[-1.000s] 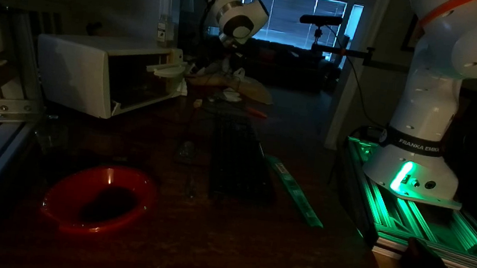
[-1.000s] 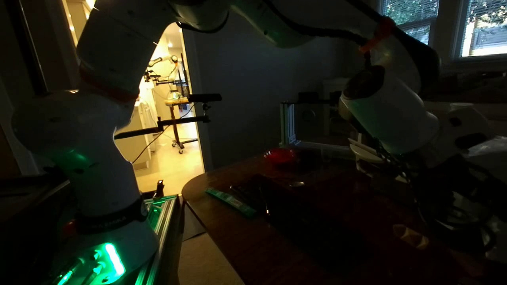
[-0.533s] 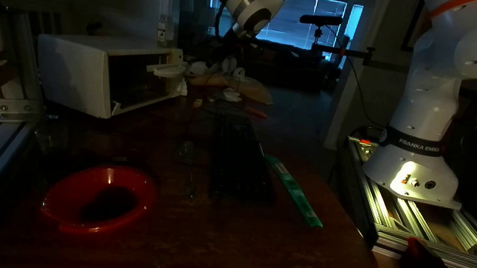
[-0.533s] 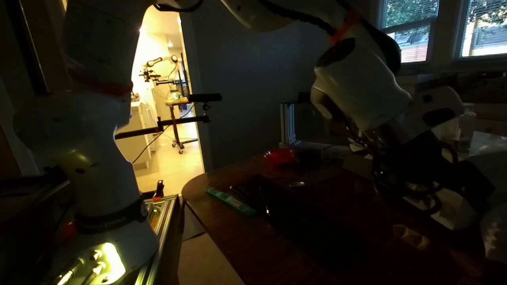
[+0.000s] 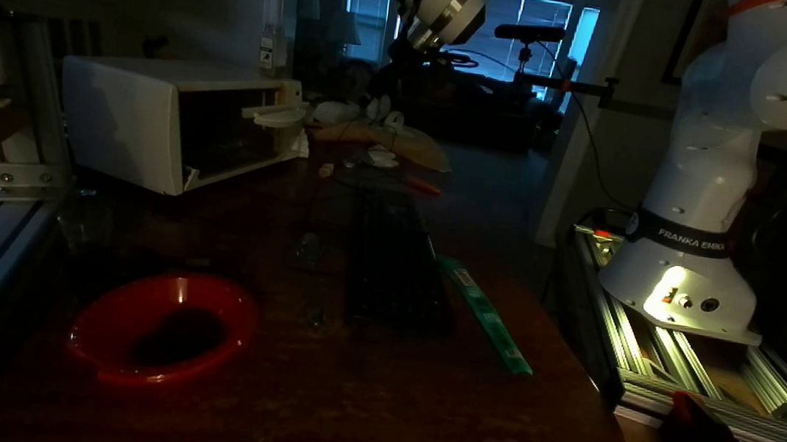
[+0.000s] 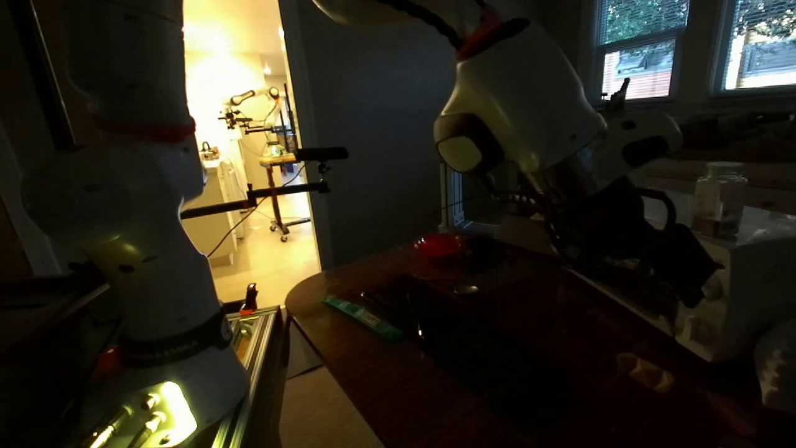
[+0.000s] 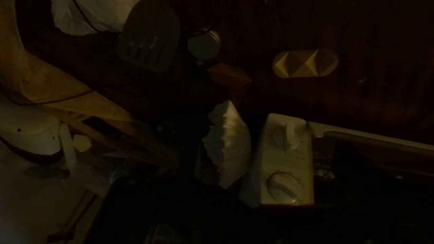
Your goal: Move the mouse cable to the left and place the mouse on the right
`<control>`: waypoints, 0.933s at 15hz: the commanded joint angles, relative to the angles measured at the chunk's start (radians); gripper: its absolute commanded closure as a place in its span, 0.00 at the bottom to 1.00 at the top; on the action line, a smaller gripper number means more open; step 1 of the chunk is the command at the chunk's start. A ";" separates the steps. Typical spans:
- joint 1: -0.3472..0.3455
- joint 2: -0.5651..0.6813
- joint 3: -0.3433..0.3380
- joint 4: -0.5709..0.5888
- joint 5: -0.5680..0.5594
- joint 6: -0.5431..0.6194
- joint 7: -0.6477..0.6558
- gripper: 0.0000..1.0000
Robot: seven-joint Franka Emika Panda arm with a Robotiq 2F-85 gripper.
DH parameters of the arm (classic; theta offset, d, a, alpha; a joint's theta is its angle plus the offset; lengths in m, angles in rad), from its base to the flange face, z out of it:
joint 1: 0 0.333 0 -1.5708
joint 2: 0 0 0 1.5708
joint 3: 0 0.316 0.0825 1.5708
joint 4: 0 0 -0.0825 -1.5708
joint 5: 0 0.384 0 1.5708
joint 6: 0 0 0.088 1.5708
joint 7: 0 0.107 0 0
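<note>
Gripper [image 6: 678,270] is in the air at the oven end of the table [image 5: 371,419], jaws spread wide. It reads as a dark outline, no pad detail. Arm [image 5: 702,175] base stands on the right, its light yellow-white; wrist part is high up, far middle.

Mouse [image 5: 309,250]: on the table, just left of the keyboard [image 5: 399,266], well apart from the gripper. Can't trace its cable, too dark. Small shiny piece [image 5: 314,316] just on the near side of the mouse; can't tell what it is. Green strip [image 5: 486,317] lies slanted to the right of the keyboard. Red bowl [image 5: 163,328] is near left, also visible past the keyboard in an exterior view.

Oven [image 5: 119,123] is white, far left, with a dark open front. Clear jar [image 6: 719,202] on its top.

Wrist view: oven knobs [image 7: 284,188] in the middle, fluted white thing [image 7: 229,145] just left of them. Farther out, tan block [image 7: 305,63] on the table; to its left a round grey thing [image 7: 203,44], then a slotted spatula [image 7: 149,37] and a white bag [image 7: 95,17]. Near edge of that view is mostly black, unreadable.
</note>
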 commanded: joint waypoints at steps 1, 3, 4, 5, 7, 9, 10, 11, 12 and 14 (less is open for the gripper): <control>0.024 -0.148 -0.043 -0.109 -0.214 -0.127 0.148 0.00; 0.014 -0.197 -0.053 -0.120 -0.333 -0.191 0.243 0.00; 0.004 -0.221 -0.055 -0.115 -0.376 -0.239 0.279 0.00; -0.006 -0.243 -0.060 -0.110 -0.422 -0.283 0.322 0.00; -0.023 -0.277 -0.066 -0.086 -0.486 -0.381 0.377 0.00; -0.015 -0.244 -0.061 -0.070 -0.445 -0.347 0.338 0.00; -0.020 -0.262 -0.064 -0.066 -0.459 -0.382 0.348 0.00; -0.023 -0.273 -0.065 -0.064 -0.465 -0.398 0.353 0.00; -0.024 -0.278 -0.065 -0.064 -0.468 -0.404 0.355 0.00; -0.024 -0.277 -0.065 -0.064 -0.469 -0.406 0.356 0.00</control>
